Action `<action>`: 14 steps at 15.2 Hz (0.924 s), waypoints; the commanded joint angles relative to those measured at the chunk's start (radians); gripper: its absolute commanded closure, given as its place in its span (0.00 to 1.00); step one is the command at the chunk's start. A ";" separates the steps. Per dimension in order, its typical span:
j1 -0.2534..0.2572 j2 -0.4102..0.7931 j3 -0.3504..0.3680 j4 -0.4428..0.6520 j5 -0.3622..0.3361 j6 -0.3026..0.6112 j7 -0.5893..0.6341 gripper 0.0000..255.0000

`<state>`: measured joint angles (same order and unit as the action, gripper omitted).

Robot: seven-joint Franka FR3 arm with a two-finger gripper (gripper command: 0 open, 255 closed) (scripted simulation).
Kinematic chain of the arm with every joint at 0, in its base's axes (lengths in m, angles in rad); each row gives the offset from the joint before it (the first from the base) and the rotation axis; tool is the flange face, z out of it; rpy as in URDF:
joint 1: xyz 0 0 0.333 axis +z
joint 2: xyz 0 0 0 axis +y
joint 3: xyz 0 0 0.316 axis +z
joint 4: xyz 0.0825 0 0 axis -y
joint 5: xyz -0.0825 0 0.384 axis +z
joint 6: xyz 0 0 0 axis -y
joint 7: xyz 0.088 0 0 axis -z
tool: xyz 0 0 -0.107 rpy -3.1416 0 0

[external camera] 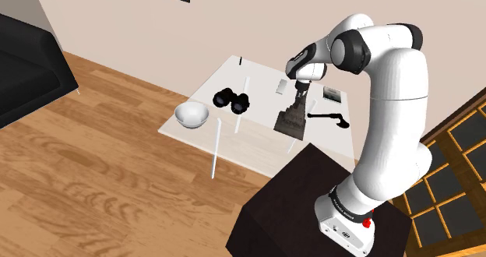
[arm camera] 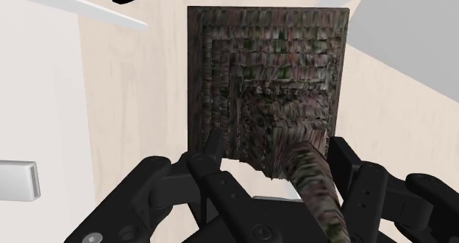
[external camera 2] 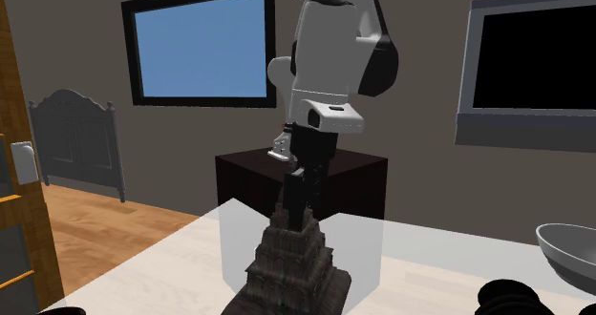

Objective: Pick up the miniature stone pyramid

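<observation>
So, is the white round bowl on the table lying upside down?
No, the white round bowl sits open side up on the pale table, beside the black binoculars.

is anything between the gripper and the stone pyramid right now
Nothing visible does: the gripper sits over the pyramid, open fingers either side of its spire; binoculars and bowl lie apart, toward the shoulder view's left.

A dark, mottled, stepped stone pyramid (external camera: 290, 117) stands upright on its square base, thin spire up, on the table (external camera: 261, 136) right of the shoulder view's centre.
</observation>
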<state>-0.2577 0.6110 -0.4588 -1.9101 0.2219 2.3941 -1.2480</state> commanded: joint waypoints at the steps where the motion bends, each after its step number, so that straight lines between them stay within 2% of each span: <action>1: -0.001 0.002 0.000 0.000 0.000 0.002 0.000 1.00; 7: 0.000 0.002 0.000 0.001 0.000 0.001 0.000 1.00; 14: 0.022 -0.068 -0.029 -0.002 -0.033 -0.063 0.015 1.00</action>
<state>-0.2429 0.5578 -0.4827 -1.9074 0.1944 2.3372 -1.2381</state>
